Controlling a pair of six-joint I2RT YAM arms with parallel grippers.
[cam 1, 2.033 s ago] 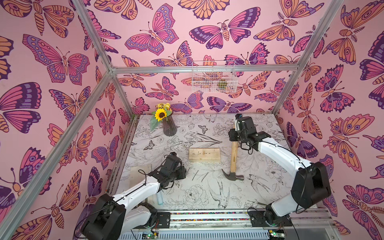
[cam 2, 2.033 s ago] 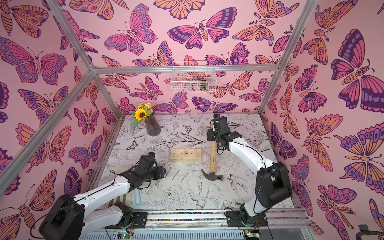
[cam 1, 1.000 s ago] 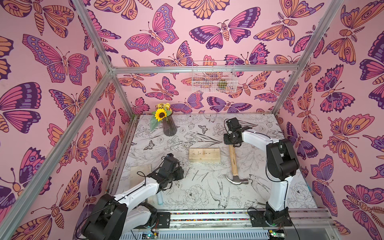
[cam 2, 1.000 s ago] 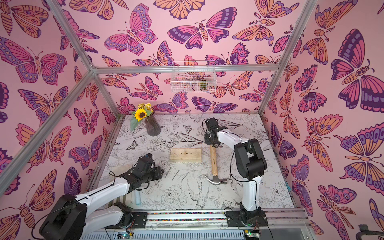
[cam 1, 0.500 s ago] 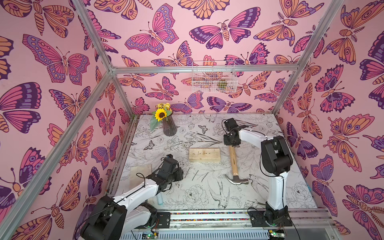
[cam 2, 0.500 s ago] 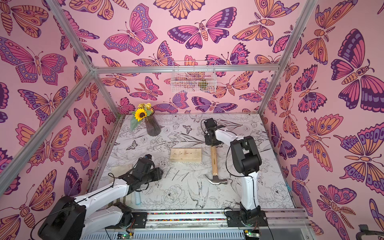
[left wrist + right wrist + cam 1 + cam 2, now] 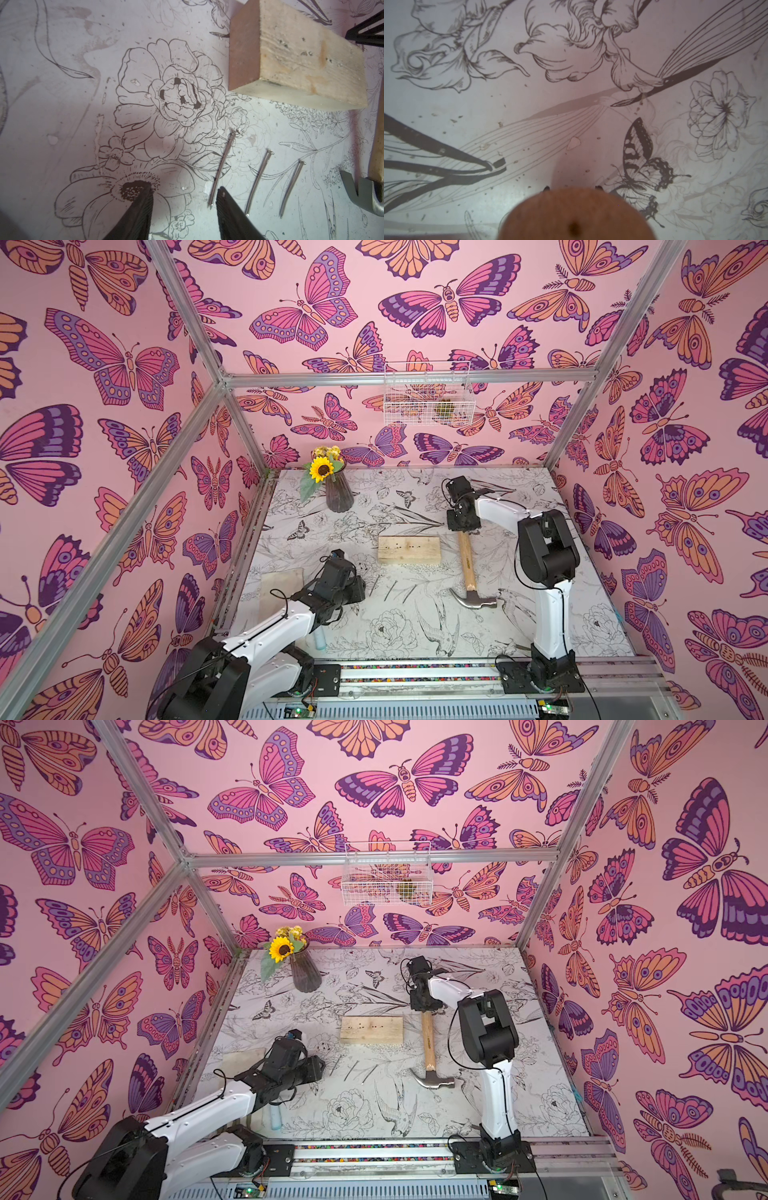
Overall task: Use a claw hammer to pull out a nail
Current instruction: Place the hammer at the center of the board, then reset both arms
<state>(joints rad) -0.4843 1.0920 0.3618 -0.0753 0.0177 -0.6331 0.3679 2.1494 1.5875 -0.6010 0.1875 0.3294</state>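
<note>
Right end effector point(image 7: 463, 526) clamped on the butt of the hammer point(image 7: 467, 564), upper centre-right in both top views. In the right wrist view, only the round wooden butt at bottom centre, with two dark fingertips point(image 7: 546, 188) peeking past it. Gripped far from the head, probably for the longest lever when prying. Hammer lying lengthwise on the worktop point(image 7: 415, 626), steel head toward the lower edge of the frame, just right of the block point(image 7: 409, 549) and apart from it. Claw not at any nail and hammer just lowered to the worktop, so likely late in the job; about to be let go.

Left end effector point(image 7: 179, 188) parted and holding nothing, poised low over the worktop at lower left of centre, just beside three loose, slightly bent nails point(image 7: 258, 180). Perhaps stationed there to steady the block during the pull; hard to say. Dark dots along the block's top: holes or sunk heads, cannot tell.

Containers: dark vase point(image 7: 339, 498) at upper left of the worktop, holding a sunflower point(image 7: 321, 468) and smaller yellow blooms. White wire basket point(image 7: 428, 393) hung on the back wall, with a small greenish-brown lump inside, too small to identify.
</note>
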